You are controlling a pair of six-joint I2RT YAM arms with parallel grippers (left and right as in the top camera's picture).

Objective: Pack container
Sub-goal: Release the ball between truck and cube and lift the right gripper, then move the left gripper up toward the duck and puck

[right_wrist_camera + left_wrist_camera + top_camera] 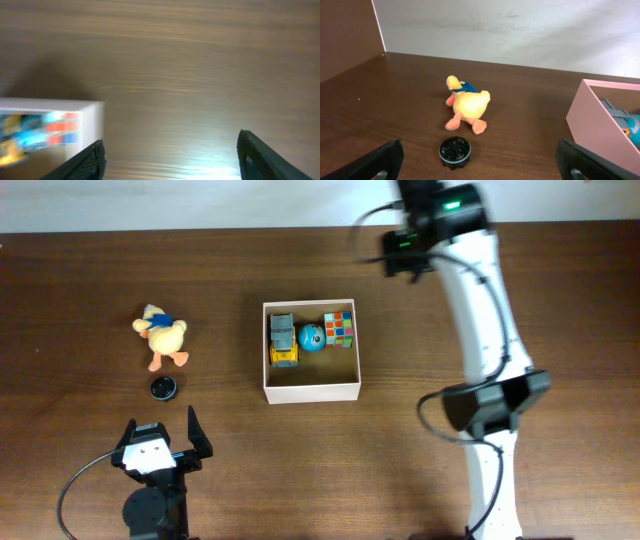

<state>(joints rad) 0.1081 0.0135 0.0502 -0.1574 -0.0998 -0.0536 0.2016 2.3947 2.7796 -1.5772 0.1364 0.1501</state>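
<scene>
My left tool (162, 426), fingers wide apart and empty, waits at the bench's near edge. The duck (163, 338) lies just ahead, lengthwise toward it, left of the mid-bench container (312, 392). My right tool (170, 157), also apart, hangs well away by the far edge.
</scene>
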